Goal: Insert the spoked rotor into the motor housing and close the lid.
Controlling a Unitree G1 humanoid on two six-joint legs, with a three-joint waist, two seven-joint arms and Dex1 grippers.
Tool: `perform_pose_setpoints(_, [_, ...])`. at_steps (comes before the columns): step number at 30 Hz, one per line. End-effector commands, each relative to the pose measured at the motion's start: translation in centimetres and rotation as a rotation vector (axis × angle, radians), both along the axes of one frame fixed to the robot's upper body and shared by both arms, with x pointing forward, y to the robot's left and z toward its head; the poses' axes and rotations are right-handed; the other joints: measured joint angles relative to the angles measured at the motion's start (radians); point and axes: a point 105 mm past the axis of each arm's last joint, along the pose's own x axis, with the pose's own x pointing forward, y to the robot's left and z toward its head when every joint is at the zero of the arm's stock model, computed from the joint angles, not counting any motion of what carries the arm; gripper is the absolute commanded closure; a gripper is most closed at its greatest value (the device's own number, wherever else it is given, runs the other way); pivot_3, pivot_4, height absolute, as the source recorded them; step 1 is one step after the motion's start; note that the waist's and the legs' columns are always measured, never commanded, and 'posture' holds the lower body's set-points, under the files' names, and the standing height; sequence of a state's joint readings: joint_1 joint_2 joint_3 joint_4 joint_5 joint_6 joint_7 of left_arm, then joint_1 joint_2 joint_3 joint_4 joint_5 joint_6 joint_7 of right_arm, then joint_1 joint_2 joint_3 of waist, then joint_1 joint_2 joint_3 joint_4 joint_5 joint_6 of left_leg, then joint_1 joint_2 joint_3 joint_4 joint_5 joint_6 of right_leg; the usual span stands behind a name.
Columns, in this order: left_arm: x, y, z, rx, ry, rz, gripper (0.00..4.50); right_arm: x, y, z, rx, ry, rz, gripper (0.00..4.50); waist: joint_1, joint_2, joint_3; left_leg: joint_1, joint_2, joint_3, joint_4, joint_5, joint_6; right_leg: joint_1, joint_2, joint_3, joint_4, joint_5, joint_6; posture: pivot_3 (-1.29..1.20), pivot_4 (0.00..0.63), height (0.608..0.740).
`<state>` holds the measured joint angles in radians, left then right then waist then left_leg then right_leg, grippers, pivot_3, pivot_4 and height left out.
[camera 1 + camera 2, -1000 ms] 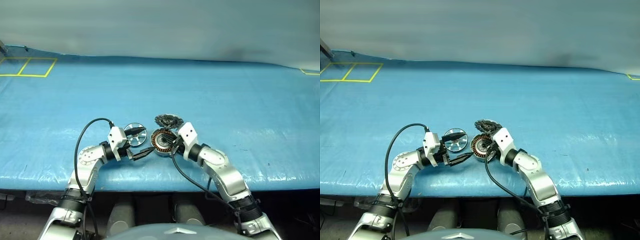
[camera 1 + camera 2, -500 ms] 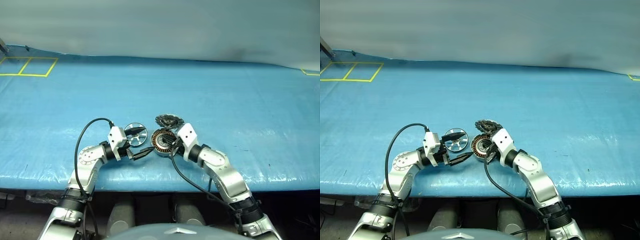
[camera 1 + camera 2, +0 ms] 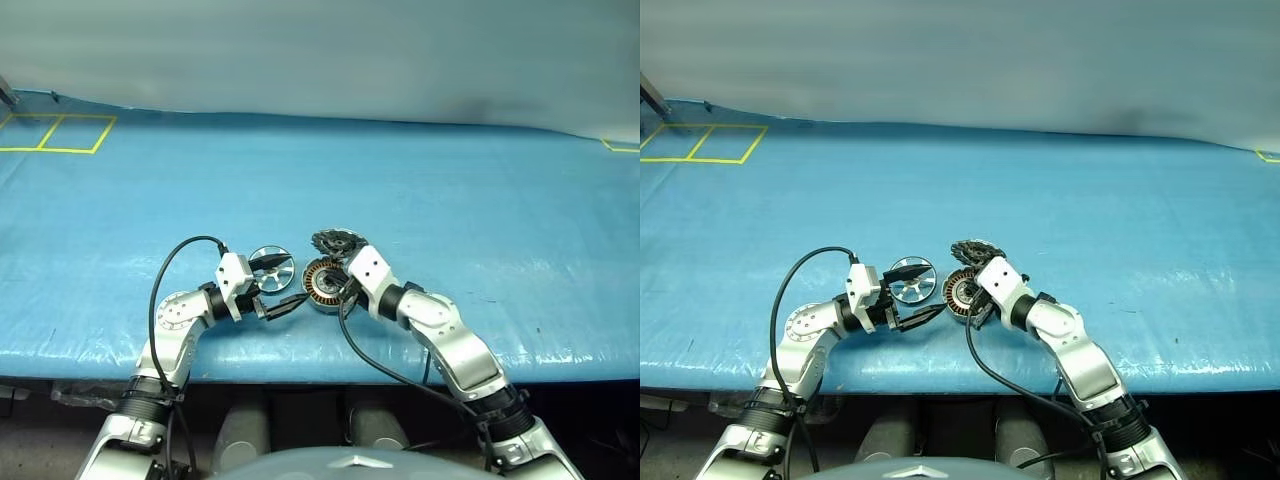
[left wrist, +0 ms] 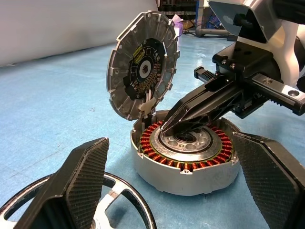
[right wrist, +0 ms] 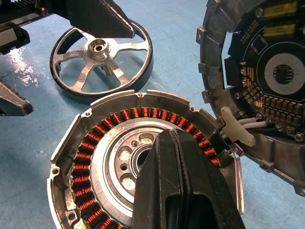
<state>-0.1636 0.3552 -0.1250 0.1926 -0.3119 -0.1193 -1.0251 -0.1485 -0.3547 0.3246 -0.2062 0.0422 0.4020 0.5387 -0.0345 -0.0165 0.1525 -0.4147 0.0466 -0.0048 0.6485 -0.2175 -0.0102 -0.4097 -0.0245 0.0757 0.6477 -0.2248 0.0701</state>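
Note:
The motor housing (image 3: 322, 283) lies open on the blue table, copper windings showing around its silvery centre (image 5: 124, 157). Its lid (image 4: 143, 67) stands tilted up on the far side, joined at the rim by a white hinge piece. My right gripper (image 5: 167, 136) is shut, with nothing in it, its tips resting over the housing's centre. Left of the housing the spoked rotor (image 5: 101, 59) lies flat. My left gripper (image 3: 280, 284) is open, level, one finger over the rotor and the other nearer the front edge, facing the housing.
The table is covered with a blue sheet (image 3: 450, 200). Yellow tape squares (image 3: 60, 133) mark its far left corner. The front edge (image 3: 320, 355) runs just behind both wrists. Black cables loop from each wrist.
My right wrist has rolled and shifted slightly to the left over the housing. The left arm, rotor, housing and lid have kept still.

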Motion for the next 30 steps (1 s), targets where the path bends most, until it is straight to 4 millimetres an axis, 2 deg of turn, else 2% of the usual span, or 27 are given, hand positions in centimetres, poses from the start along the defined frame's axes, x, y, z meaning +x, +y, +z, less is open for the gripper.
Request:
perform_pose_setpoints(1, [0.2, 0.1, 0.5, -0.002, -0.035, 0.008, 0.00, -0.1, -0.7, -1.0, -0.003, 0.046, -0.038, 4.49, 0.000, -0.001, 0.000, 0.000, 0.000, 0.000, 0.000, 0.000, 0.000, 0.000, 0.000, 0.000, 0.000, 0.000, 0.000, 0.00, 0.150, 0.740])
perform_pose_setpoints(4, [0.2, 0.1, 0.5, -0.002, -0.035, 0.008, 0.00, -0.1, -0.6, -0.1, 0.017, 0.024, -0.029, 4.49, 0.000, -0.001, 0.000, 0.000, 0.000, 0.000, 0.000, 0.000, 0.000, 0.000, 0.000, 0.000, 0.000, 0.000, 0.000, 0.00, 0.150, 0.740])
perform_pose_setpoints(9, [0.2, 0.1, 0.5, -0.004, -0.037, 0.007, 0.00, -0.4, -0.6, 0.1, -0.069, -0.008, 0.015, 4.49, 0.002, -0.001, 0.000, -0.001, 0.000, 0.000, 0.000, 0.000, 0.000, -0.001, 0.000, 0.000, -0.001, 0.000, 0.000, 0.00, 0.150, 0.740])
perform_pose_setpoints(14, [0.2, 0.0, 0.6, -0.007, -0.039, 0.006, 0.00, -0.6, -1.0, -0.8, -0.189, -0.010, 0.048, 4.49, 0.002, -0.001, 0.000, -0.001, 0.000, 0.000, 0.000, 0.000, 0.000, 0.000, 0.000, 0.000, -0.001, 0.000, 0.000, 0.00, 0.150, 0.740])
perform_pose_setpoints(24, [0.3, 0.1, 0.5, -0.009, -0.041, 0.013, 0.00, -0.6, -1.1, -1.3, -0.243, -0.008, 0.059, 4.49, 0.003, -0.001, -0.001, 0.000, 0.000, 0.000, 0.000, 0.000, 0.000, 0.000, 0.000, 0.000, -0.001, 0.000, 0.000, 0.00, 0.150, 0.740])
perform_pose_setpoints(27, [0.3, 0.2, 0.5, -0.011, -0.038, 0.018, 0.00, -0.2, -1.0, -0.4, -0.185, -0.032, 0.029, 4.49, 0.003, -0.002, -0.001, 0.000, 0.000, 0.000, 0.000, 0.000, 0.000, 0.000, 0.000, 0.000, -0.001, 0.000, 0.000, 0.00, 0.150, 0.740])
perform_pose_setpoints(30, [0.5, 0.4, 1.1, -0.021, -0.028, 0.021, 0.00, -0.1, -0.5, 1.8, -0.046, -0.066, 0.002, 4.49, 0.003, -0.002, -0.001, 0.000, 0.000, 0.000, 0.000, 0.000, 0.000, 0.000, 0.000, 0.000, -0.001, 0.000, 0.000, 0.00, 0.150, 0.740])
